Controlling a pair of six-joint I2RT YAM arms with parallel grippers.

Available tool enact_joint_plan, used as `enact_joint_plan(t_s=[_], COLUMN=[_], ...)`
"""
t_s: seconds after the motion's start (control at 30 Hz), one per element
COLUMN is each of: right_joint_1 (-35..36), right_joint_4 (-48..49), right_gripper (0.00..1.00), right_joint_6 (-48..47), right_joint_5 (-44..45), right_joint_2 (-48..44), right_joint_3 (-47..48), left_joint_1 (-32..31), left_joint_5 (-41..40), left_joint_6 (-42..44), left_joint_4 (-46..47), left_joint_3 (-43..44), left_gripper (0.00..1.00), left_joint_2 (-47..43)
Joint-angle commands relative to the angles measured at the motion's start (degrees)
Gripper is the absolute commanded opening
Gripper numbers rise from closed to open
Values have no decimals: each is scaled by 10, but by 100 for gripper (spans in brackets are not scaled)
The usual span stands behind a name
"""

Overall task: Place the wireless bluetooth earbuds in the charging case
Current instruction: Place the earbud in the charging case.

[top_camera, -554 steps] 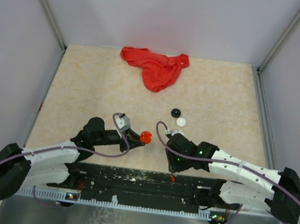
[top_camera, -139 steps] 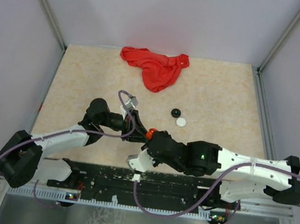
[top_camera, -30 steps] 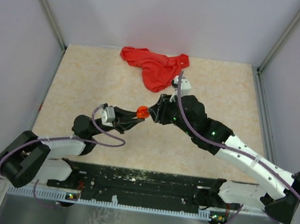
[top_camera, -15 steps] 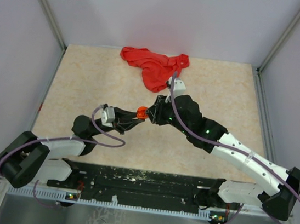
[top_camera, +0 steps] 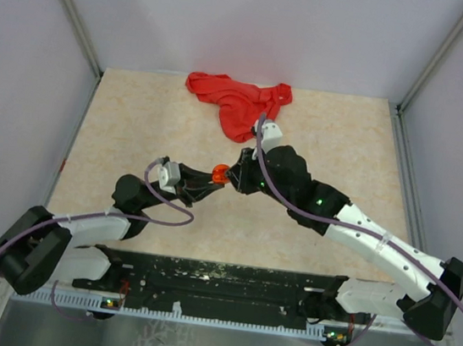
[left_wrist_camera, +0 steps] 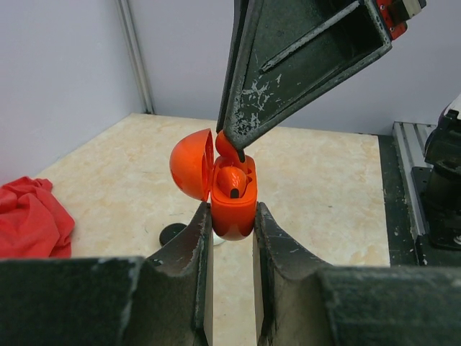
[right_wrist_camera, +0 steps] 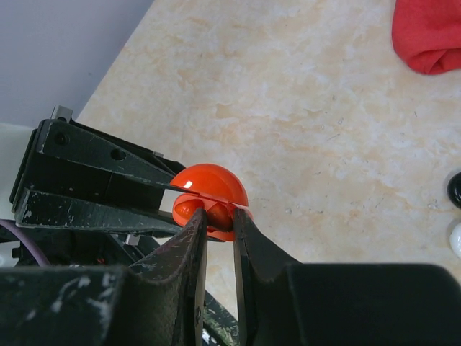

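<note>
My left gripper [left_wrist_camera: 232,216] is shut on the base of the red-orange charging case [left_wrist_camera: 233,209], held upright above the table with its round lid [left_wrist_camera: 191,164] swung open to the left. One red earbud [left_wrist_camera: 232,180] sits in the case's mouth. My right gripper [right_wrist_camera: 218,214] comes in from above and is shut on a second red earbud [right_wrist_camera: 220,211] at the rim of the open case [right_wrist_camera: 210,184]. In the top view the two grippers meet at the case [top_camera: 220,172] mid-table.
A crumpled red cloth [top_camera: 240,106] lies at the back of the table. A small black round piece [right_wrist_camera: 455,189] and a white one [right_wrist_camera: 455,238] lie on the table beyond the case, hidden under my right arm in the top view.
My right gripper's jaws have narrowed onto the red earbud at the case mouth, and that arm has risen and moved a long way. The left gripper and the case have risen and shifted.
</note>
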Motion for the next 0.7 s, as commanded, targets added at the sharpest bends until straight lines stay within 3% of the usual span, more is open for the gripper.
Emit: enact_joint_plan(t_s=[0.0,0.2,0.57,0.67], right_joint_1=[0,0,0,-17], right_joint_4=[24,9,-46,-95], right_gripper=[15,21,53,59], right_joint_6=[-33,-78,-153,-176], right_joint_5=[-50,-63,-42,-79], right_joint_2=[7,1,-37,-25], right_joint_3=[18,15,58,87], left_joint_1=[-5,-4,-4,-5], left_joint_5=[5,8,20,33], left_joint_6=[-19,-46,-54,-56], left_joint_4=[3,30,21,9], left_joint_3=[19,10,2,2], left_gripper=[1,0,1,1], left_joint_2=[-19,-21,-25,-29])
